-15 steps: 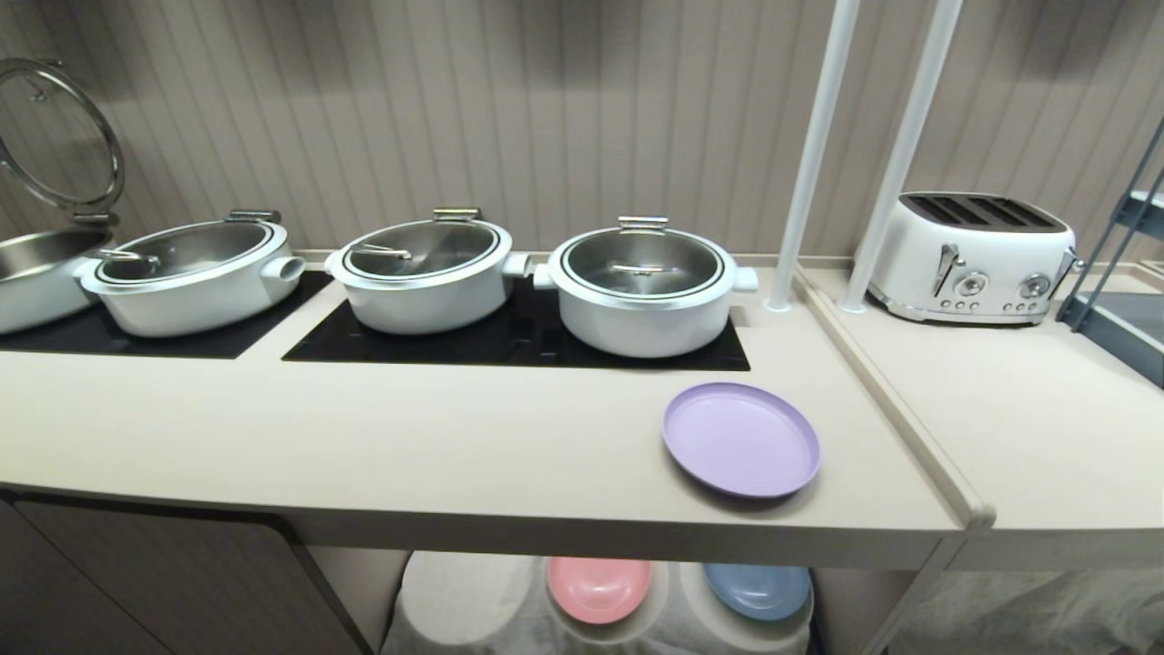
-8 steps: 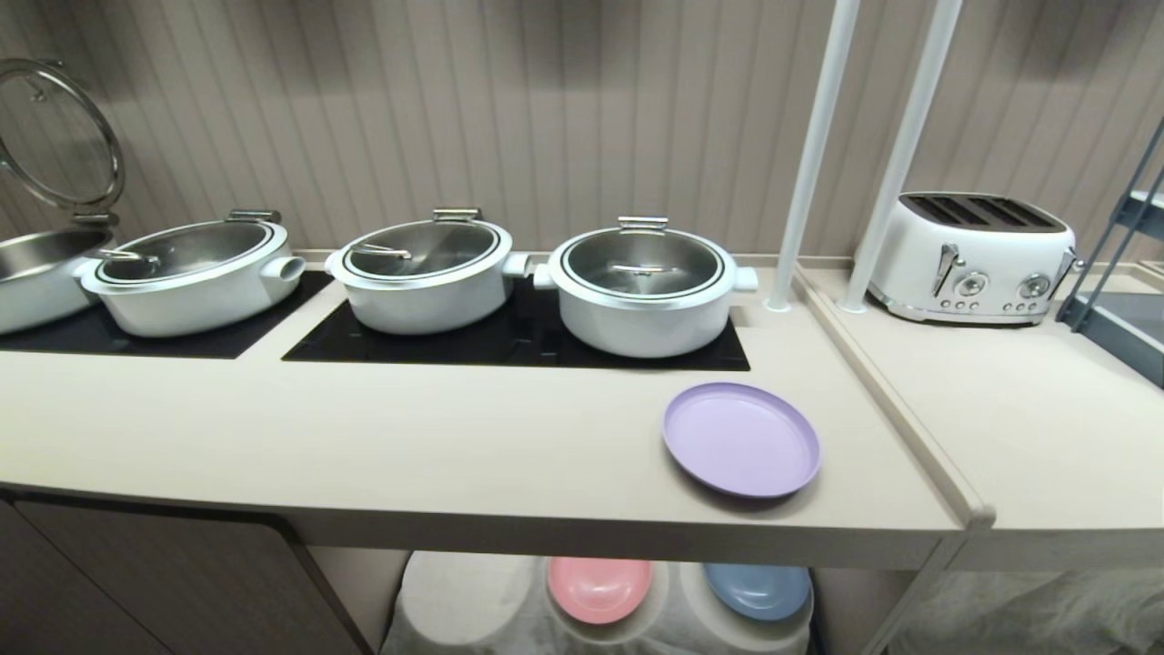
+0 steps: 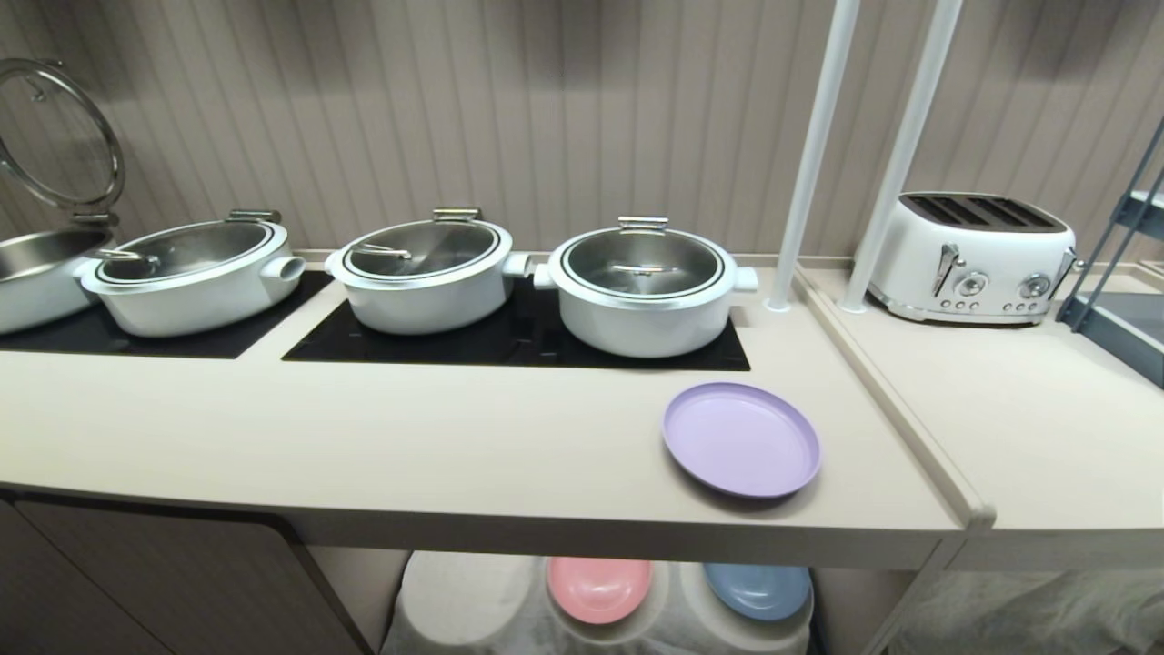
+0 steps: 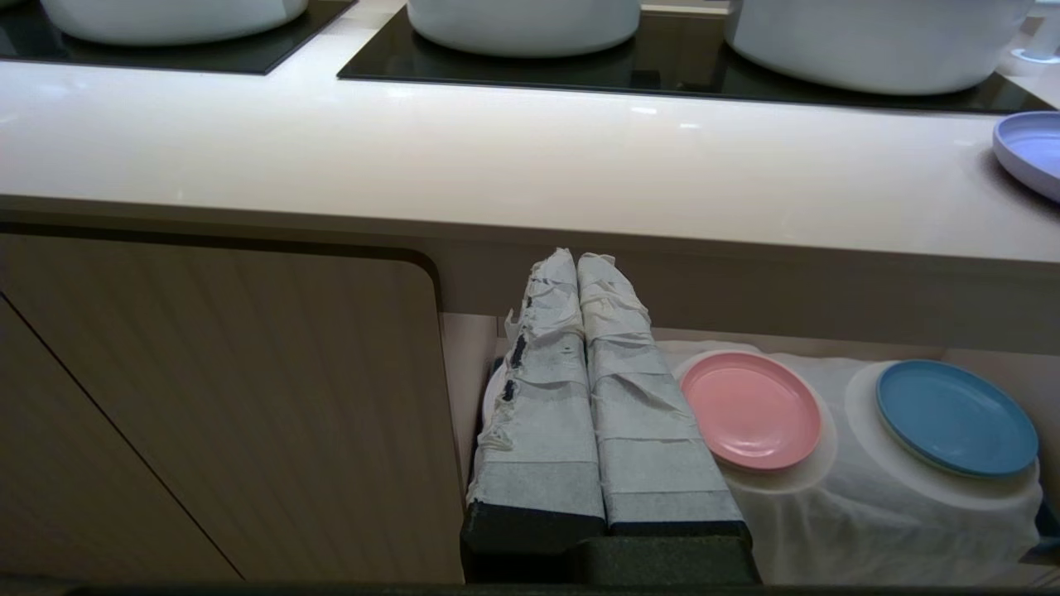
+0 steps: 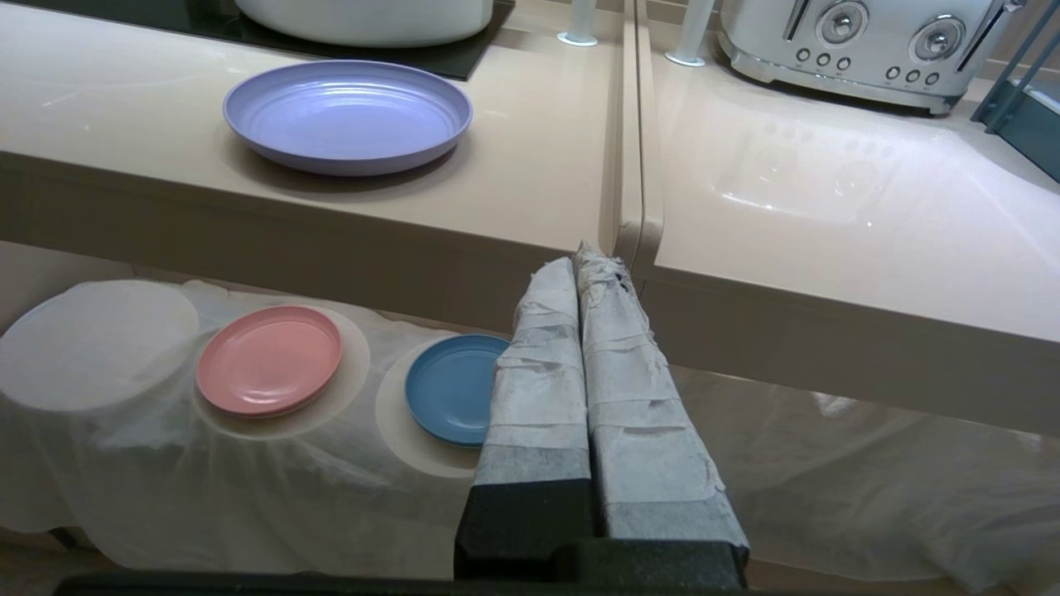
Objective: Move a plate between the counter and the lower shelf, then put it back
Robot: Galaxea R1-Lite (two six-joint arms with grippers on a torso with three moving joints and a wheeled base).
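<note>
We see the lilac plate (image 3: pixel 741 439) lying flat on the beige tabletop (image 3: pixel 409 437), near its right end, just in front of the black hob panel (image 3: pixel 509 341) and the rightmost of three lidded white pots (image 3: pixel 642 287). Nothing touches it.

Below the tabletop's front edge is the lower shelf (image 5: pixel 166 463), draped in wrinkled white cloth. On its round mounds lie a pink plate (image 5: pixel 269 358) and a blue plate (image 5: pixel 451 387); the mound (image 5: pixel 95 343) beside the pink plate carries only cloth.

Our left gripper (image 4: pixel 577 265) sits low in front of the cabinet, below the tabletop edge — its tape-wrapped fingers (image 4: pixel 538 389) are pressed together with nothing between them. Our right gripper (image 5: pixel 577 265) is also below the tabletop, in front of the seam where it meets the adjoining surface; its fingers (image 5: pixel 638 397) are likewise closed on nothing — well apart from the lilac plate. Neither arm shows in the head view.

On the adjoining surface (image 3: pixel 1018 428) to the right stands a white toaster (image 3: pixel 973 257), to the right of two white poles (image 3: pixel 864 155).
</note>
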